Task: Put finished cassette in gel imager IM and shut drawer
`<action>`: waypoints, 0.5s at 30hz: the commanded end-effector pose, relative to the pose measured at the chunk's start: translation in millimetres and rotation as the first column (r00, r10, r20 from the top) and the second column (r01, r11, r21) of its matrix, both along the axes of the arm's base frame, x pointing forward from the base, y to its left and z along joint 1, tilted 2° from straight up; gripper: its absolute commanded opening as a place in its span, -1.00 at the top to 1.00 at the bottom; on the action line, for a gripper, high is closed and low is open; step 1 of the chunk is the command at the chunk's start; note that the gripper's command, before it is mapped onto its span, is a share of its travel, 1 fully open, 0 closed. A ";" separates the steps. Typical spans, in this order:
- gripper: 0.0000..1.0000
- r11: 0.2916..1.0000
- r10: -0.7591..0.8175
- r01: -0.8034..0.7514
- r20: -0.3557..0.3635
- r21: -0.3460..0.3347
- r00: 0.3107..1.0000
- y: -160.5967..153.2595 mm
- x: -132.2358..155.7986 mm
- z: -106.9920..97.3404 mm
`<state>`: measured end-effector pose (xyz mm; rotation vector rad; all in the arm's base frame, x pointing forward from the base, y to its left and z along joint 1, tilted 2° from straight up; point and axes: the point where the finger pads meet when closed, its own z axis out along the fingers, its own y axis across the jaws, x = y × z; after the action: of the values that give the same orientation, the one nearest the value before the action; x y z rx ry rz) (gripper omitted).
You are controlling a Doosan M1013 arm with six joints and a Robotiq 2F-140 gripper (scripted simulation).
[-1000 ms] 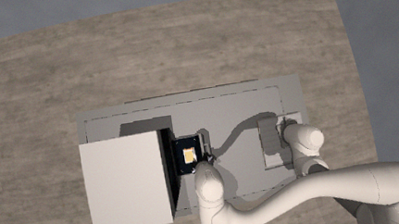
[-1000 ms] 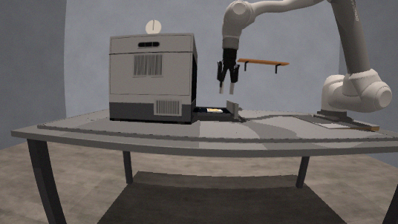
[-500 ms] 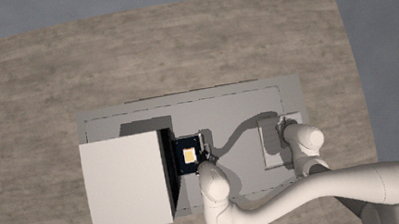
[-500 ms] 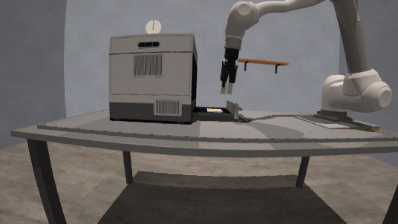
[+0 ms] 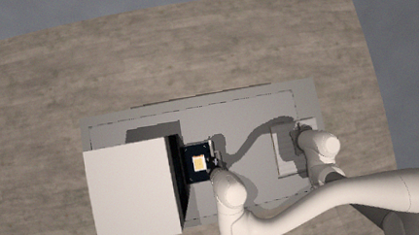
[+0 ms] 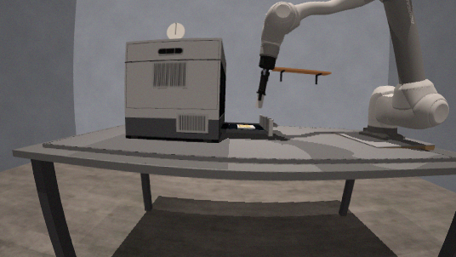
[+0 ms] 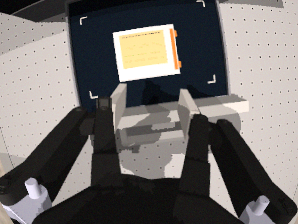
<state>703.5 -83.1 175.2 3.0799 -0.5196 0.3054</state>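
Note:
The gel imager IM [image 5: 131, 191] [image 6: 174, 98] is a pale box on the left of the deck. Its drawer [image 5: 189, 152] [image 7: 93, 43] stands pulled out, showing dark glass with four white corner marks. The cassette FINISHED [image 5: 198, 162] [image 6: 246, 126] [image 7: 147, 52], cream with an orange edge, lies flat on the glass inside the marks, roughly centred and squared with them, long sides along the long sides. My gripper [image 5: 216, 157] [image 6: 260, 102] [image 7: 152, 97] hangs well above the drawer's grey front handle [image 6: 266, 123] [image 7: 220, 104], fingers partly apart, holding nothing.
A pale flat pad [image 5: 285, 155] [image 6: 374, 140] lies on the deck at the right beside the arm's base [image 6: 404, 106]. An orange wall shelf [image 6: 302, 71] hangs behind the gripper. The table edge [image 6: 230, 168] runs along the front.

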 end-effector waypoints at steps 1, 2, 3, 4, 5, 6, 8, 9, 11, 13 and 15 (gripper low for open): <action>0.08 0.997 0.080 -0.080 0.007 -0.002 0.997 0.0 -0.1 0.1; 0.08 0.994 0.112 -0.112 0.010 -0.007 0.994 0.0 -0.1 0.1; 0.08 0.989 0.145 -0.145 0.012 -0.012 0.989 0.0 -0.1 0.1; 0.08 0.984 0.177 -0.177 0.014 -0.017 0.984 0.0 -0.1 0.1; 0.08 0.978 0.210 -0.209 0.016 -0.022 0.978 0.0 -0.1 0.1; 0.08 0.975 0.221 -0.221 0.016 -0.024 0.975 0.0 -0.1 0.1; 0.08 0.975 0.221 -0.221 0.016 -0.024 0.975 0.0 -0.1 0.1; 0.08 0.975 0.221 -0.221 0.016 -0.024 0.975 0.0 -0.1 0.1; 0.08 0.975 0.221 -0.221 0.016 -0.024 0.975 0.0 0.0 -1.2; 0.08 0.975 0.221 -0.221 0.016 -0.024 0.975 0.0 0.1 -3.9; 0.08 0.975 0.221 -0.221 0.016 -0.024 0.975 0.0 0.2 -5.2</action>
<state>703.6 -83.1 170.5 3.1183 -0.1708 0.3390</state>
